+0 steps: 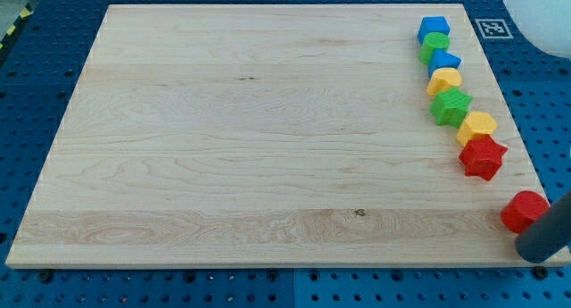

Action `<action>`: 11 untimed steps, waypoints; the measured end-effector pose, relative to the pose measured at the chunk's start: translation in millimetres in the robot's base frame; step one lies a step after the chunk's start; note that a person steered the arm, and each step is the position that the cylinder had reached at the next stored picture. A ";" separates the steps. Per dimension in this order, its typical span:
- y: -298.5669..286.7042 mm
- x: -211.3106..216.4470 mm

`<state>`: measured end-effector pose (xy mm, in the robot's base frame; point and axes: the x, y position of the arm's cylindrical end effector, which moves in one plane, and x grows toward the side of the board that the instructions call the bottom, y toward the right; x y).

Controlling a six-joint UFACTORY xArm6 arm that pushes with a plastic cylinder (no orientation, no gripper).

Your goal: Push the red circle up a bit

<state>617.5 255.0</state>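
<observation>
The red circle point(523, 211) lies near the board's lower right corner, close to the right edge. My tip point(541, 252) is the dark rod end at the view's bottom right, just below and right of the red circle, touching or nearly touching it. Above the circle a red star point(483, 157) ends a curved line of blocks running up the right edge.
The line along the right edge, from top down: blue block point(434, 28), green block point(435, 45), blue block point(442, 62), yellow block point(444, 79), green star point(451, 106), yellow block point(477, 127). The wooden board point(268, 147) lies on a blue pegboard.
</observation>
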 end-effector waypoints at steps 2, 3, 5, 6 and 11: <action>34.1 -1.0; 43.7 -3.7; 41.4 -18.9; 40.2 -19.8; 22.6 -16.0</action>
